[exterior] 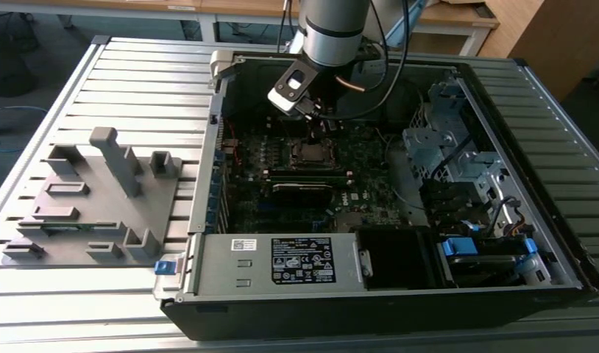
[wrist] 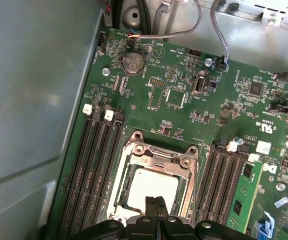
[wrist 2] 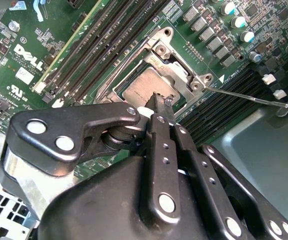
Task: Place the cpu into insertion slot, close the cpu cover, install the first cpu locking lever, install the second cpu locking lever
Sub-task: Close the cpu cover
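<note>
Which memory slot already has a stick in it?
The one holding the green memory stick, farthest from the socket in its bank. All the other slots, on both sides of the socket, are bare and black.

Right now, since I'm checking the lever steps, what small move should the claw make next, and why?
Probably a short shift of the claw toward the thin lever rod. The cpu already lies flat in the window of the cpu cover, which looks lowered; the claw's shut tips sit at the cpu's edge, while the rod juts out free, seemingly unlatched.
</note>
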You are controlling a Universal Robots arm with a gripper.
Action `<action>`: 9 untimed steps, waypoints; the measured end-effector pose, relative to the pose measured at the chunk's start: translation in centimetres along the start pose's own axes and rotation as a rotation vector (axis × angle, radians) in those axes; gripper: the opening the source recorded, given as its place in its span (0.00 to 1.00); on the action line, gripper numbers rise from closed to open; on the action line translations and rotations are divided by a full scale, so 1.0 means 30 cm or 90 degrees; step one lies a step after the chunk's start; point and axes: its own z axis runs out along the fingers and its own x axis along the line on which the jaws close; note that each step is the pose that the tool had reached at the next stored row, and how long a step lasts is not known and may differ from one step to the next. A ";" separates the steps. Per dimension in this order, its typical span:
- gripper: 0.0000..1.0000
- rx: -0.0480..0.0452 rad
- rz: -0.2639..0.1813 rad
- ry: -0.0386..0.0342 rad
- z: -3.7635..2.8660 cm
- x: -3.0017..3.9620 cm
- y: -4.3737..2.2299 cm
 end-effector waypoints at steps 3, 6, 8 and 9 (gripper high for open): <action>0.10 0.0000 -0.002 0.0000 0.000 0.000 0.000; 0.10 0.0000 -0.003 0.0000 0.000 0.000 0.000; 0.10 0.0000 -0.003 0.0000 0.000 0.000 0.000; 0.10 0.0000 -0.003 0.0000 0.000 0.000 0.000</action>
